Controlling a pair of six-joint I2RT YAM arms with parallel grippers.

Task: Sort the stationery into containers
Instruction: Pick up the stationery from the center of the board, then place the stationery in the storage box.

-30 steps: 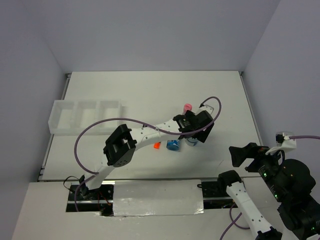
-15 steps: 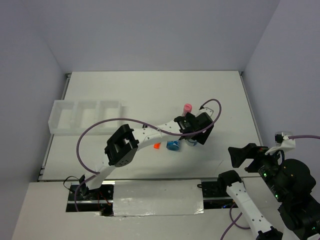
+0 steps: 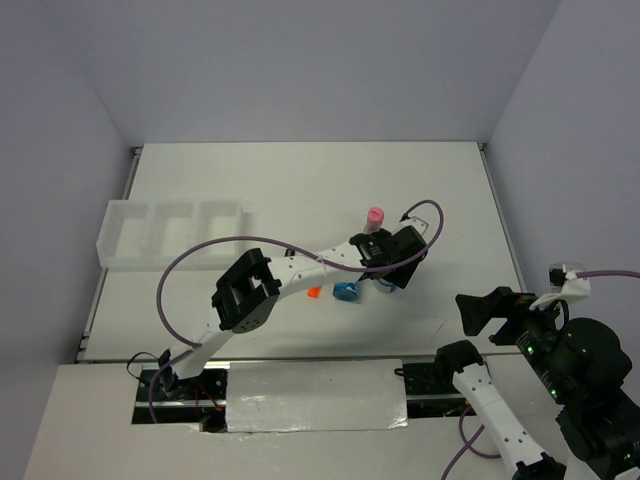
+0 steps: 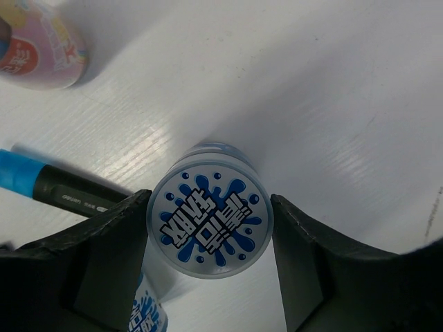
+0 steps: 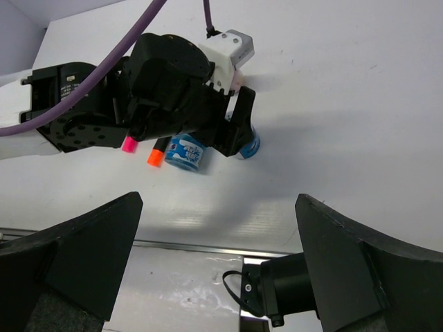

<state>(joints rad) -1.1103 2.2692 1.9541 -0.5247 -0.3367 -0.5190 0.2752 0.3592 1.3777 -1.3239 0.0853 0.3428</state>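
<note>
The left wrist view shows what the overhead hides: an upright lidded tub on the surface, pinched by the left gripper, a blue marker just beside. The right gripper is spread, well apart.

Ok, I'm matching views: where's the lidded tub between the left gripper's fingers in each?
Top: right of centre, tub mostly hidden under the left gripper.
Left wrist: dead centre.
Right wrist: upper middle, under the gripper.
Shared landmark: second tub beside it.
</note>
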